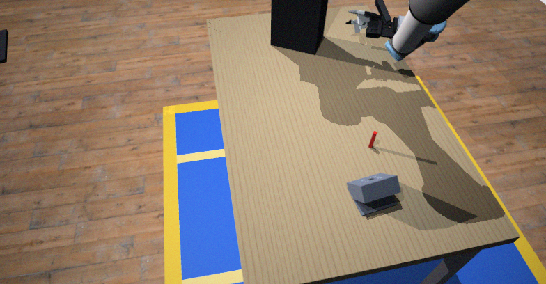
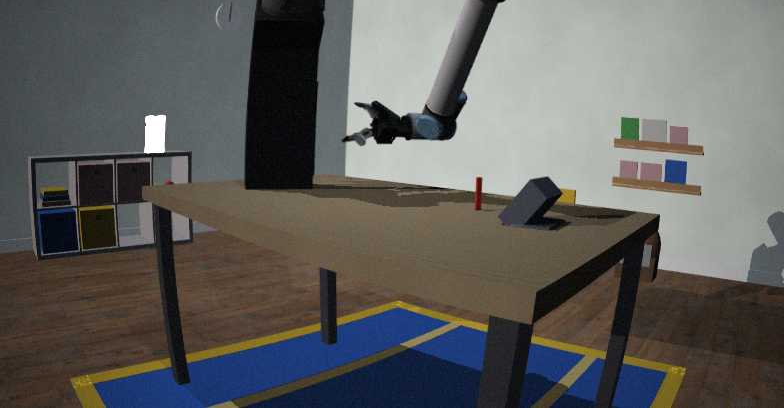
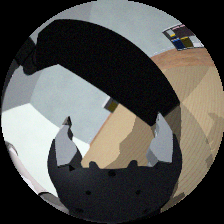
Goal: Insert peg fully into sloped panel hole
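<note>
Nothing started yet: peg untouched, end effector empty.

I see the end effector spread wide, holding nothing, hanging above the tabletop near the black column, well apart from the peg. The red peg stands upright (long axis vertical) near the sloped panel, whose hole faces up at a tilt. By my reckoning the grasp, carry, tilting and insertion all remain.
</note>
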Motion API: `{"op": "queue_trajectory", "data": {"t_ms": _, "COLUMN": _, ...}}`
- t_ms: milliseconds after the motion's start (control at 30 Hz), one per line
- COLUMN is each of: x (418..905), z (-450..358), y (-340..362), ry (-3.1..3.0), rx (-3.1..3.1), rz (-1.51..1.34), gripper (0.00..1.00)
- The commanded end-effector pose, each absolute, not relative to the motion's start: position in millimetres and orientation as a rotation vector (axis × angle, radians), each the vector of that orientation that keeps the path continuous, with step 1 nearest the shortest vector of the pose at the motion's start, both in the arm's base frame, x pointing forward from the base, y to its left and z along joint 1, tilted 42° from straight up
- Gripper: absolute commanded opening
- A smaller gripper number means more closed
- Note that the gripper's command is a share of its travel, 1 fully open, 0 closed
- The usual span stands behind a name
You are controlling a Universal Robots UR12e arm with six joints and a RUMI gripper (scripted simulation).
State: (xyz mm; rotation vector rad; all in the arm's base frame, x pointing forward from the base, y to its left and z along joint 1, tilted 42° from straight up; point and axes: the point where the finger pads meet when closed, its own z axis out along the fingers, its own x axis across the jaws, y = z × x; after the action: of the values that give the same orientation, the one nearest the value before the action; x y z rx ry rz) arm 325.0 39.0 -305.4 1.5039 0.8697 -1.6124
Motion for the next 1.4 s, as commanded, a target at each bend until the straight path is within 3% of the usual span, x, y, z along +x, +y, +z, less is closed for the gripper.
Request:
{"op": "queue_trajectory", "data": {"t_ms": 0, "x": 324.8, "z": -305.0, "y": 39.3, "ry": 0.870, "rx": 1.504, "rz": -1.612, "gripper": 1.00}}
{"op": "queue_trajectory", "data": {"t_ms": 1367, "x": 334.7, "z": -312.2, "y": 40.7, "ry": 1.041, "rx": 1.603, "rz": -1.694, "gripper": 1.00}}
